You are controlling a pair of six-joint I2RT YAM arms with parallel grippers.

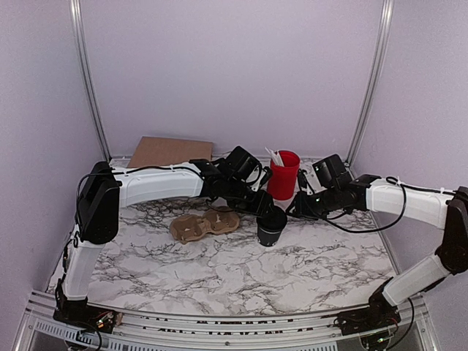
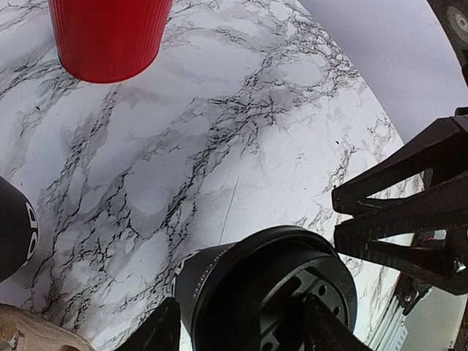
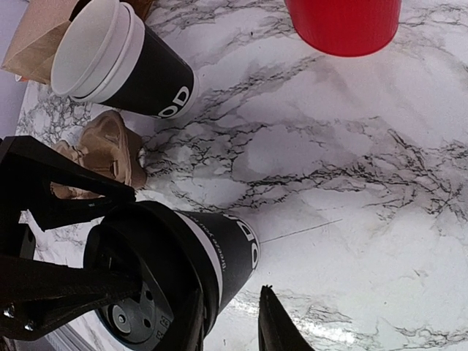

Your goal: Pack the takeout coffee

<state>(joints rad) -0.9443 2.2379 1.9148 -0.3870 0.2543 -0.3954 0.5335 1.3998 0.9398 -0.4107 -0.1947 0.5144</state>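
Note:
The takeout coffee (image 1: pixel 271 228), a black paper cup with white lettering and a black lid, stands upright on the marble table (image 1: pixel 219 278). It also shows in the left wrist view (image 2: pixel 241 281) and the right wrist view (image 3: pixel 219 245). My left gripper (image 1: pixel 265 210) sits over its top with the jaws apart. In the left wrist view (image 2: pixel 240 303) one tip is beside the rim and the other is over the lid's middle. My right gripper (image 1: pixel 297 208) is open close by the cup's right side; in the right wrist view (image 3: pixel 230 311) one finger is against the cup wall.
A brown pulp cup carrier (image 1: pixel 204 225) lies just left of the cup. A red cup of utensils (image 1: pixel 284 174) stands behind it. A stack of lidless black cups (image 3: pixel 121 62) stands upright near the carrier. A brown paper bag (image 1: pixel 170 152) stands upright at the back left.

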